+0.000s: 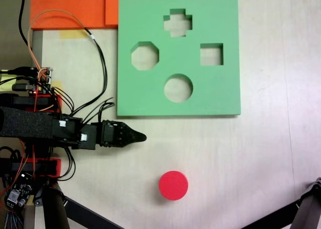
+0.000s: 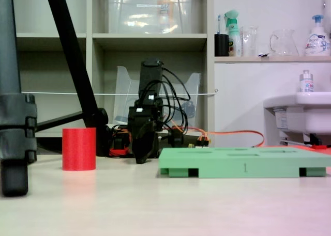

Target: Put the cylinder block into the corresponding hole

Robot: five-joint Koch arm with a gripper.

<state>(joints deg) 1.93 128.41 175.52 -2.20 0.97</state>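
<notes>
Cables and circuit boards crowd the left edge of the top-down fixed view, where the arm's base sits. From there the arm rises bent high above the pale table, reaching rightward with its gripper angled down. Its gripper ends in a single dark pointed tip; the two jaws overlap from above, and from the table-level fixed view they face the camera end-on as one dark mass, so I cannot tell how far open they are. Nothing is held between them.

Further right and lower in the top-down view stands the cylinder block, bright red, upright on its flat end, alone on bare table, apart from the gripper tip. In the table-level view it shows as a red drum left of the arm.

Above the gripper tip and to its right lies the green foam board, flat on the table. It has four cutouts: an octagon at left, a cross at top, a square at right, and the corresponding hole, round, nearest the board's lower edge. The hole is empty.

By my judgement the task is at its start: the block is not yet grasped. The next move calls for swinging the gripper over the block, with jaws spread wide enough to straddle it, then closing gently on the soft foam.
</notes>
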